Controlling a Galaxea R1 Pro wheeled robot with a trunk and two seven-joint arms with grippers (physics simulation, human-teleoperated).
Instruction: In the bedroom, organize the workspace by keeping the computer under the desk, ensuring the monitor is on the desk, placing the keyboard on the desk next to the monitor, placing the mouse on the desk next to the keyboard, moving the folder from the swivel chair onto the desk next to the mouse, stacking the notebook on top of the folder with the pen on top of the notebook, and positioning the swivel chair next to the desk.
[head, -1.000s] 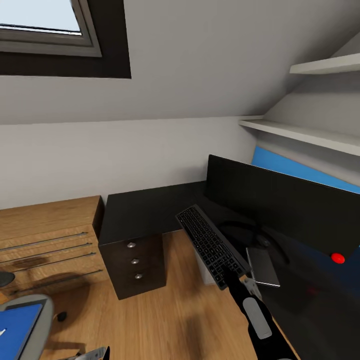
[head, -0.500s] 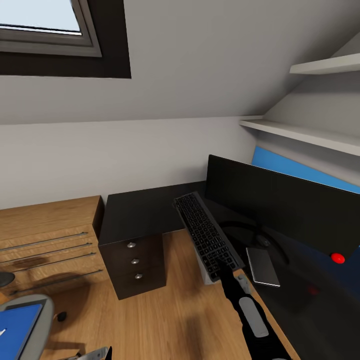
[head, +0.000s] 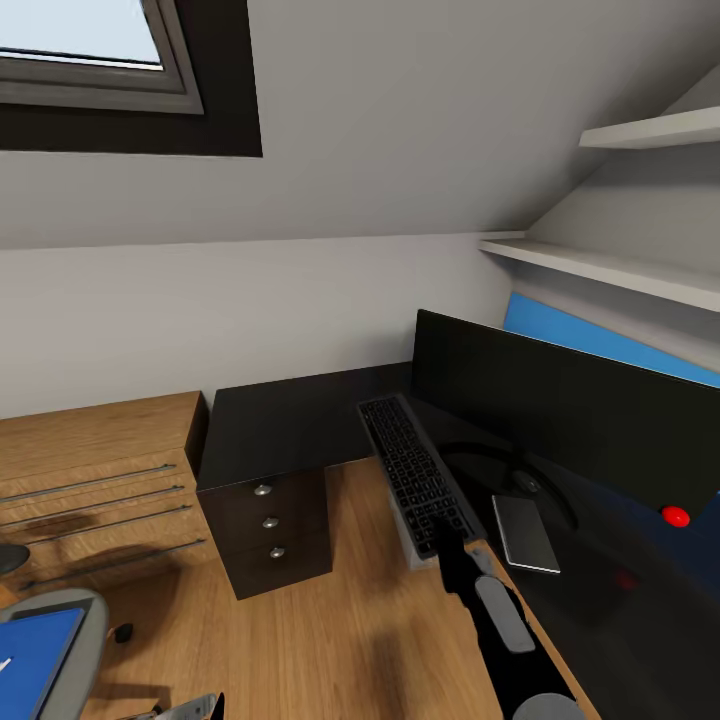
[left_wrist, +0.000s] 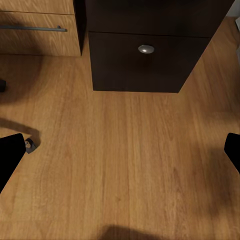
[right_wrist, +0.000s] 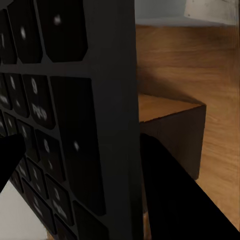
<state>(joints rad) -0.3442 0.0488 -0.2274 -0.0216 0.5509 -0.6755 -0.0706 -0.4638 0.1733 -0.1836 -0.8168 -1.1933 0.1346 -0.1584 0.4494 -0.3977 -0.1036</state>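
My right gripper (head: 452, 556) is shut on the near end of the black keyboard (head: 413, 472), whose keys show between the fingers (right_wrist: 170, 195) in the right wrist view. The keyboard hangs slightly tilted over the inner edge of the black desk (head: 285, 420), just left of the wide black monitor (head: 560, 410). A grey notebook (head: 525, 532) lies on the desk by the monitor stand. At the lower left, the blue folder (head: 30, 660) lies on the grey swivel chair (head: 85, 615). My left gripper (left_wrist: 122, 150) is open above the wooden floor. The computer, mouse and pen cannot be made out.
Black drawers (head: 270, 520) with silver knobs stand under the desk, also seen as drawers (left_wrist: 142, 60) in the left wrist view. A low wooden chest of drawers stands at the left against the back wall. White wall shelves (head: 600, 265) hang above the monitor. A small dark object (head: 122, 632) sits on the floor beside the chair.
The right arm has carried the keyboard a little farther toward the desk and laid it flatter. The left arm, chair and camera have not moved.
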